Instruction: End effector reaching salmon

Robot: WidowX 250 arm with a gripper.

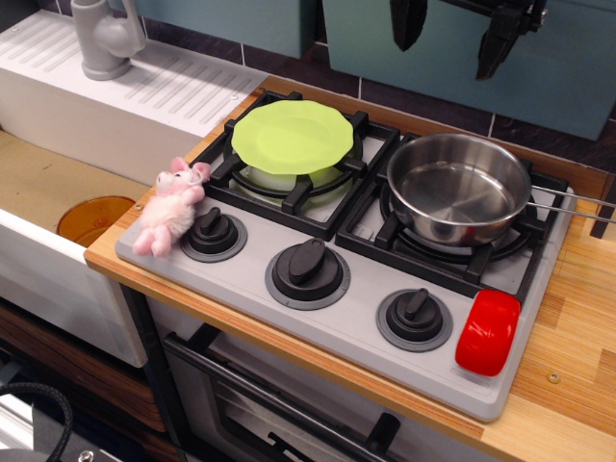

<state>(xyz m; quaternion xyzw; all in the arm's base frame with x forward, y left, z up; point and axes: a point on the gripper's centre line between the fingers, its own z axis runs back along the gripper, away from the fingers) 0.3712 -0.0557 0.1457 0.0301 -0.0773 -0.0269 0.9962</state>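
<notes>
The end effector (pixel 452 38) is hanging at the top edge of the view above the steel pan (pixel 459 188), its two black fingers spread apart and gripping nothing. The salmon (pixel 488 332) is lying well apart from it — on the stove's (pixel 318 327) front right corner, just beside the rightmost knob (pixel 415 318).

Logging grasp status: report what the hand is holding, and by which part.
Nothing is held. The hand hangs open at the top of the frame, far above the salmon, which lies on the stove's front right corner.
</notes>
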